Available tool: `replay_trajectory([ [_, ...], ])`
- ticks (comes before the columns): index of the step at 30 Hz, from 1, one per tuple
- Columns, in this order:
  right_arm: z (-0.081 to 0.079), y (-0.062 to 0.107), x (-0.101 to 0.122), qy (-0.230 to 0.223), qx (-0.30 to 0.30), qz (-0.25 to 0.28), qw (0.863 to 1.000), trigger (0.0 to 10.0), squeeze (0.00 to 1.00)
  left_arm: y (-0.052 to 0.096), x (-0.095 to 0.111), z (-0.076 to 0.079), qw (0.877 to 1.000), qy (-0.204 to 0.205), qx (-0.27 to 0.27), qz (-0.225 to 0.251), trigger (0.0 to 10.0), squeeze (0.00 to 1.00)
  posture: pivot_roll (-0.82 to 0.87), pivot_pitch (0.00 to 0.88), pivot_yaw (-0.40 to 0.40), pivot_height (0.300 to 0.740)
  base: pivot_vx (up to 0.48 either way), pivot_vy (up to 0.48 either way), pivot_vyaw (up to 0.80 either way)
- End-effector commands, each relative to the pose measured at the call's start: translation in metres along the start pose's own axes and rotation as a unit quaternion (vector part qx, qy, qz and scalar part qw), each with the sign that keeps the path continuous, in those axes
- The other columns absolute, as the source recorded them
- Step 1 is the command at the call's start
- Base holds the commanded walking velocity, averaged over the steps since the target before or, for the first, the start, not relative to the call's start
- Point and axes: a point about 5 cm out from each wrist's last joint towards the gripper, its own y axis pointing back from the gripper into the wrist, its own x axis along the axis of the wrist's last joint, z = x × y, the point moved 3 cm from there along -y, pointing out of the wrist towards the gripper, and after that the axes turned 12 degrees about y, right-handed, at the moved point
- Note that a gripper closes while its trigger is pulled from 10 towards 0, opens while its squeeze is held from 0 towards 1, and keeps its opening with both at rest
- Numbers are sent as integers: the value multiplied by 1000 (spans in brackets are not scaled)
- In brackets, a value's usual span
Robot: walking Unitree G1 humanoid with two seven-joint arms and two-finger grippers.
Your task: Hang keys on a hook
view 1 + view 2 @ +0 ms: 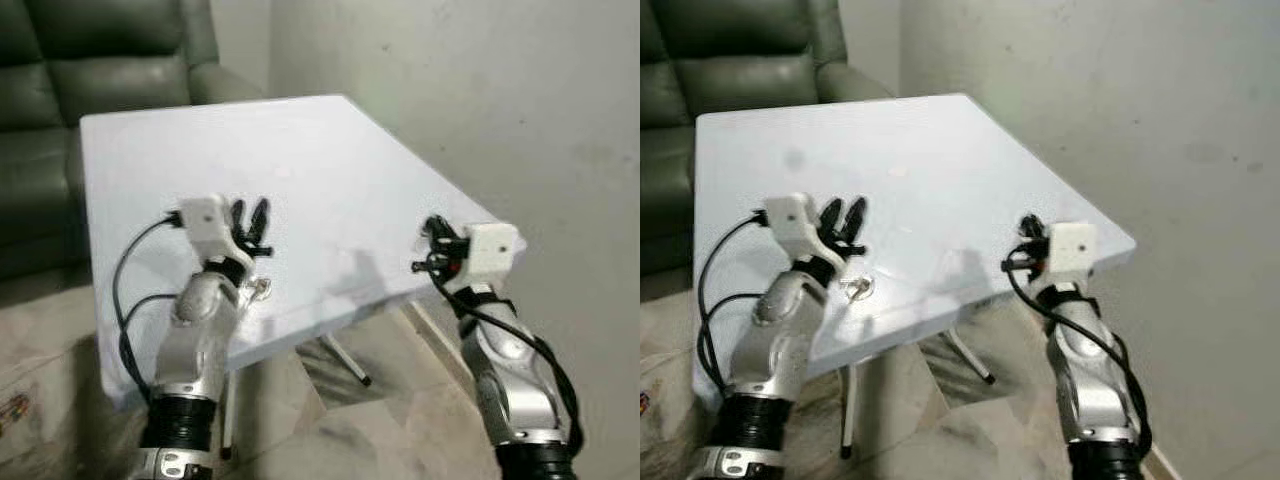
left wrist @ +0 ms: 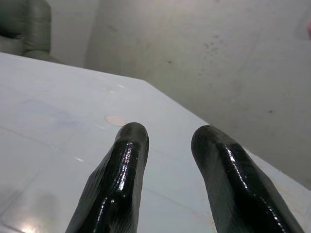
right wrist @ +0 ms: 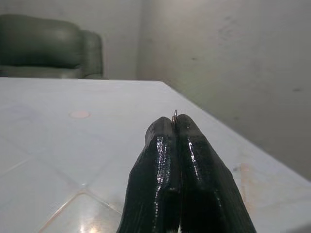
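At the far left a dark green sofa (image 1: 60, 90) stands behind a white table (image 1: 300, 170). The left gripper (image 1: 250, 228) is raised over the near left part of the table, and its two black fingers (image 2: 121, 160) are spread apart with nothing between them. Just below this gripper, near the table's front edge, some keys (image 1: 857, 289) lie on the white top. To the right, the right gripper (image 1: 432, 246) is at the near right corner of the table. Its fingers (image 3: 192, 155) are pressed together, and a thin metal ring (image 3: 174, 115) shows between their tips. Behind the table on the right there is a grey wall (image 1: 500, 100).
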Motion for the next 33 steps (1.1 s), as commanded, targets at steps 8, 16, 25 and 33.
replay_trajectory([
  [8,1,-2,9,7,-2,13,1000,10000,0,-1,0,0,1000,-1,4,-5,10000,0,125,0,-80,740,0,0,-744],
  [16,1,-3,10,5,-4,14,1000,10000,0,-1,2,0,1000,-12,0,-4,10000,0,127,3,-75,740,0,0,-744],
  [25,1,-2,8,1,-12,12,1000,10000,0,0,3,-2,1000,-22,3,-5,10000,0,136,15,-59,740,0,0,-744],
  [33,-2,0,7,-9,-22,12,1000,10000,0,3,5,-2,999,-31,1,-9,10000,0,151,28,-21,740,0,0,-744],
])
